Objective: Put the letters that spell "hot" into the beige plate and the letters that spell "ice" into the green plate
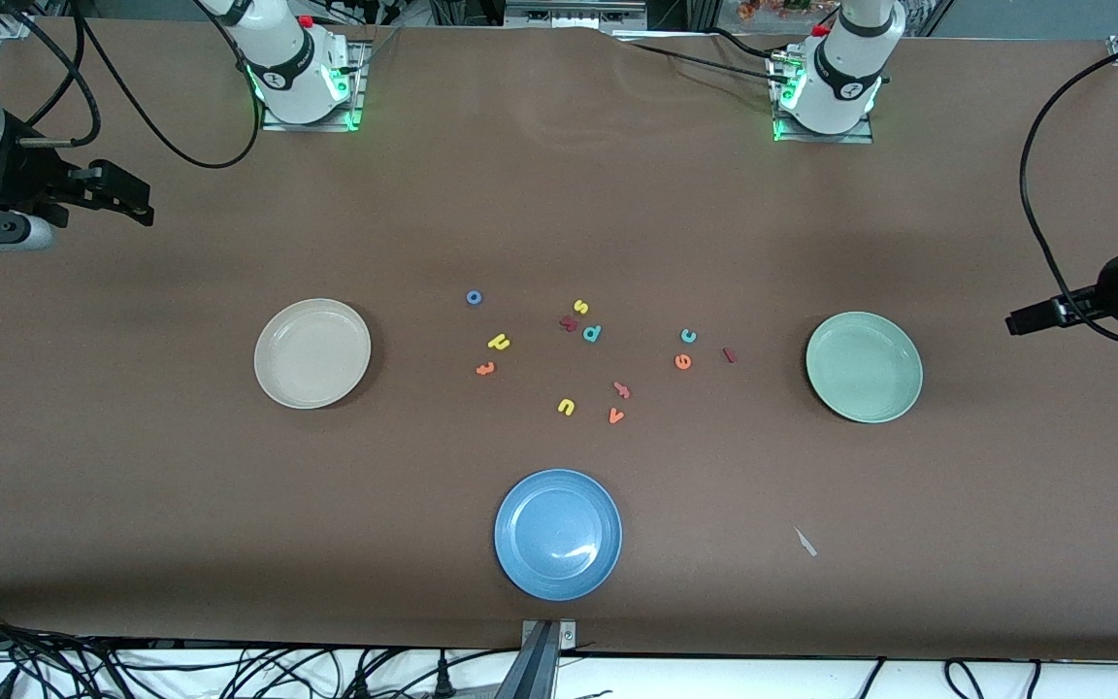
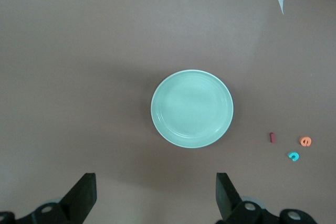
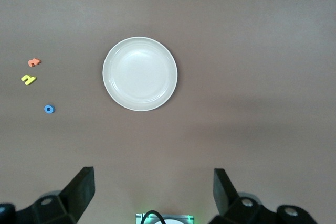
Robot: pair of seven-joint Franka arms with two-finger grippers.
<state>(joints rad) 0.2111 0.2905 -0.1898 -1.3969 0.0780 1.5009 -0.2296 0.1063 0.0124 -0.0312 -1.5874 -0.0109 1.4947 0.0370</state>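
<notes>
Well apart from both open jaws, all letters (image 1: 683, 361).

High front overview, two downward wrist views.
Shared with front: green plate (image 2: 192, 108) via left wrist, beige plate (image 3: 140, 73) via right.

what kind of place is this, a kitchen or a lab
Likely a robotics lab: two arm bases bolted to a brown-covered table, loose cables along its edge, and foam letters scattered between plates.
</notes>
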